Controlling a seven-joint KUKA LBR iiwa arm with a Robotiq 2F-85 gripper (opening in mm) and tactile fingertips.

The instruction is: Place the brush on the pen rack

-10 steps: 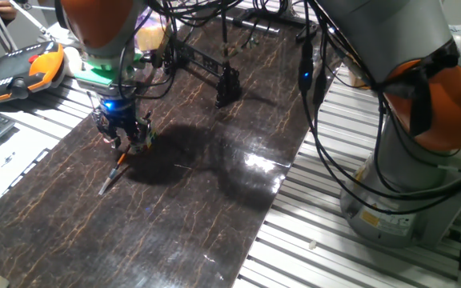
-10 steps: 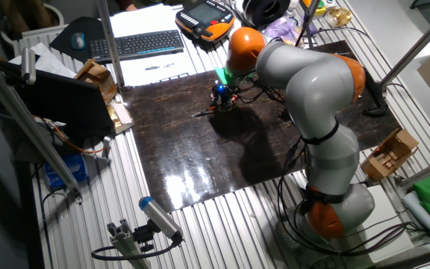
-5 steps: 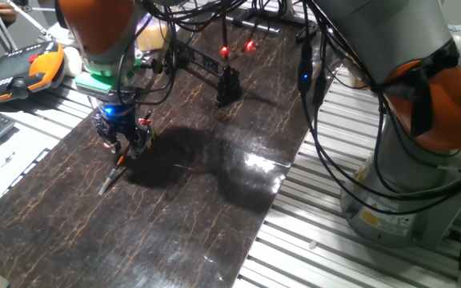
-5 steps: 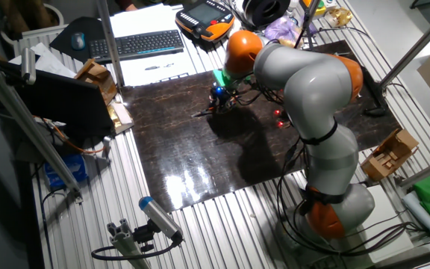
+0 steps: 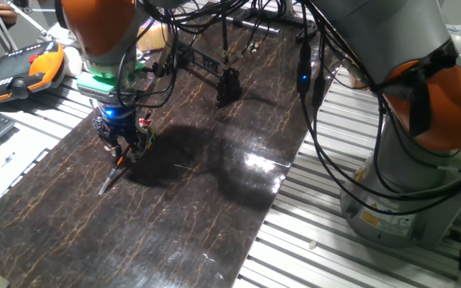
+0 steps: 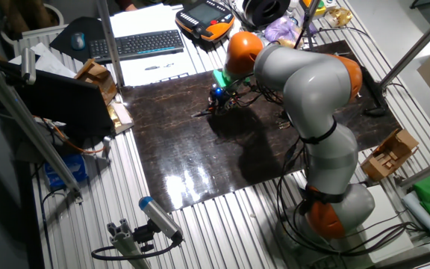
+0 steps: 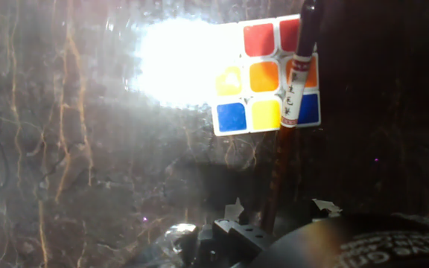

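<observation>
The brush [image 5: 110, 180] lies on the dark marbled mat, its tip pointing to the near left. It also shows in the other fixed view [image 6: 202, 113]. My gripper [image 5: 122, 150] is low over its upper end. In the hand view the brush [image 7: 289, 112] runs between my two fingertips, across the multicoloured puzzle cube [image 7: 255, 78]. The gripper [image 7: 278, 208] is open, with a gap on each side of the shaft. The pen rack [image 5: 202, 64] stands at the far end of the mat, one black end foot [image 5: 228, 86] facing me.
A keyboard [image 6: 136, 43] and an orange pendant [image 5: 22, 68] lie beyond the mat's left side. Cables hang over the rack. The arm's base [image 5: 410, 184] stands on the right. The mat [image 5: 182, 208] reflects glare.
The gripper has barely shifted over the brush. The brush and the cube have not moved. Red lights near the rack flashed half a second ago and are off now.
</observation>
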